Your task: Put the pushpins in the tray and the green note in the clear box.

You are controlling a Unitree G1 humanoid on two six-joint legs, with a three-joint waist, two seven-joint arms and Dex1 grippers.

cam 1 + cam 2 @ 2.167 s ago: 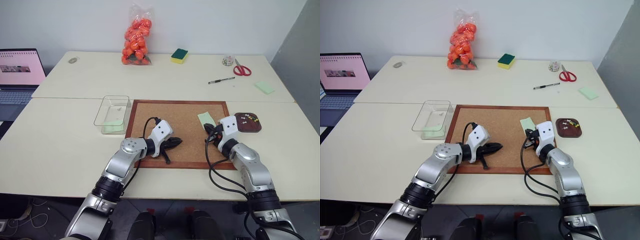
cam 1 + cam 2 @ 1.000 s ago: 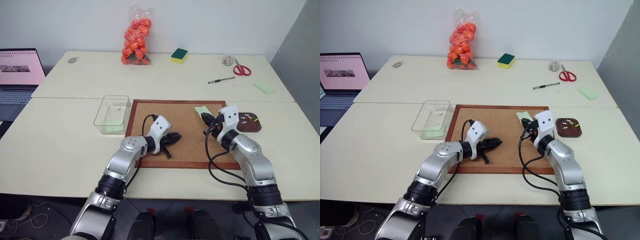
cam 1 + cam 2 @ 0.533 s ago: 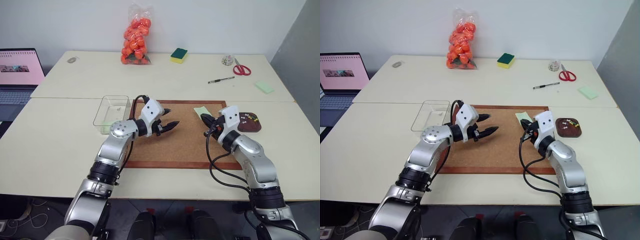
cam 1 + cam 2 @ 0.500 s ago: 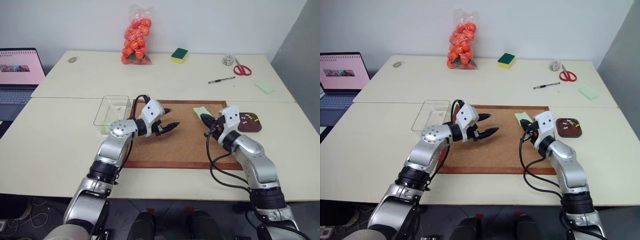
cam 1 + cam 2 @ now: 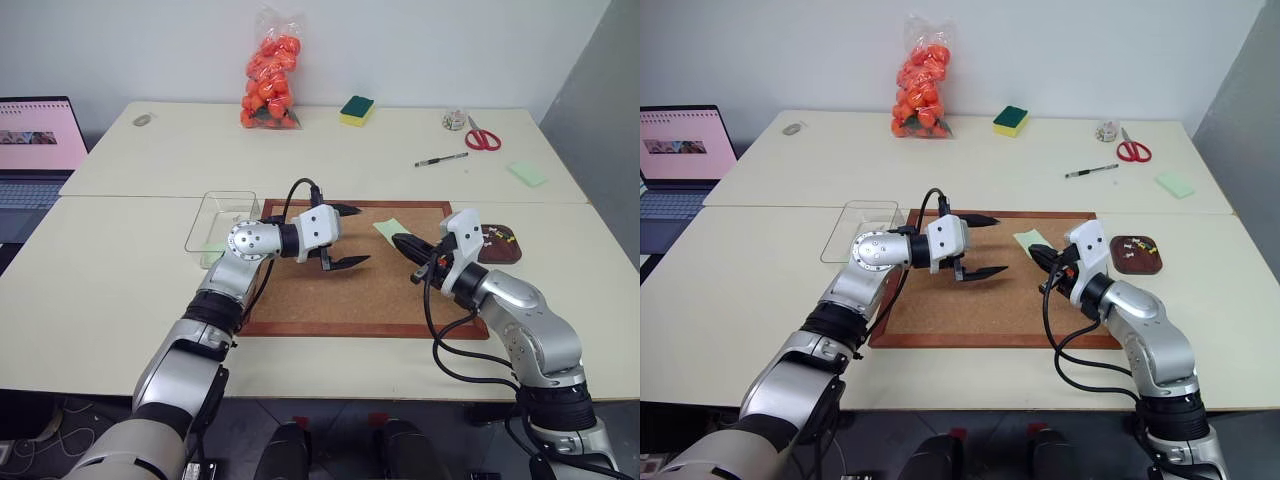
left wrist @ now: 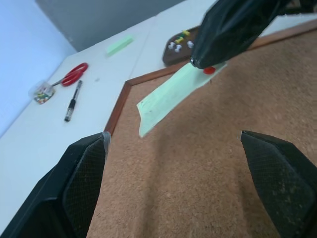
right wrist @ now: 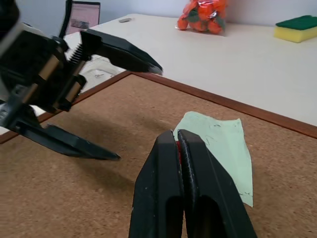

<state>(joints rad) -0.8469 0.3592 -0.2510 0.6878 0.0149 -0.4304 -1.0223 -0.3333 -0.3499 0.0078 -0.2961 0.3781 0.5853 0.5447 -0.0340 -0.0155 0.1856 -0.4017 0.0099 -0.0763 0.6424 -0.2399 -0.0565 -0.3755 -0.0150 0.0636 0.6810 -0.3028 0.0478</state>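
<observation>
Cork board (image 5: 350, 290) bears no legible writing; left pincer (image 5: 343, 236) gapes empty, right pincer (image 5: 398, 241) pinches red pushpin stuck in green note (image 5: 390, 228).

No text, label or number can be made out anywhere. The laptop (image 5: 35, 150) screen shows a pink page, its content too small to read

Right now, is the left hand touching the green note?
Apart. The left wrist view shows the green note hanging from the right hand, with bare cork board between it and both open left fingers.
</observation>
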